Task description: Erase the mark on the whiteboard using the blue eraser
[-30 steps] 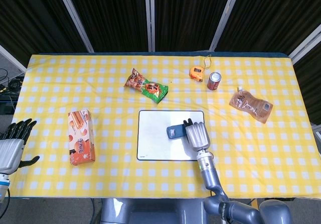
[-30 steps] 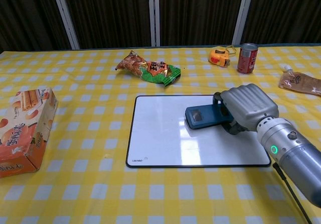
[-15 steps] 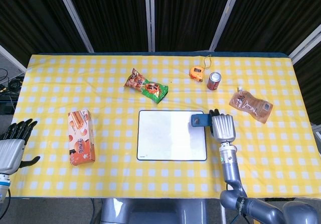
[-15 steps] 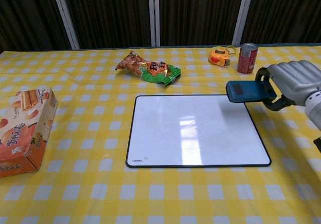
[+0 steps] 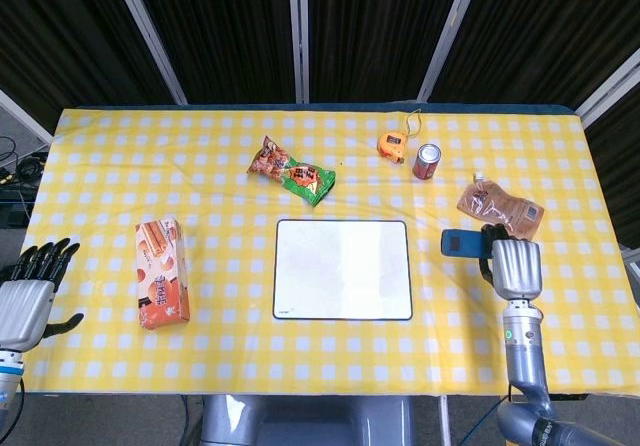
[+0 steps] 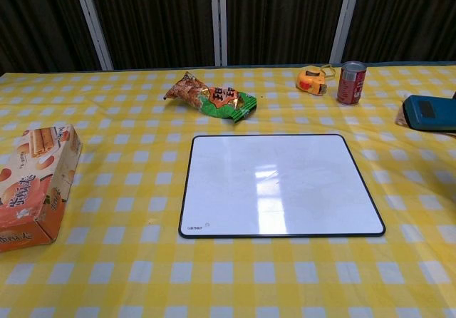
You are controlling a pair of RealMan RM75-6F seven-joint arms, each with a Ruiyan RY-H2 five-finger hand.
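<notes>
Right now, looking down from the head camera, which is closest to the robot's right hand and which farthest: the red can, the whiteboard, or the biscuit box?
From the right hand:
1. Red can, up and to the left.
2. Whiteboard, mid-table.
3. Biscuit box, far left.

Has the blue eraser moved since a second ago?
Yes. The blue eraser, held by the right hand, went right, off the whiteboard, now clear of its right edge.

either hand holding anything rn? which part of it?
Right hand holds the blue rectangular eraser by its right end, fingers wrapped around it, off to the right of the whiteboard. Left hand holds nothing, fingers apart.
</notes>
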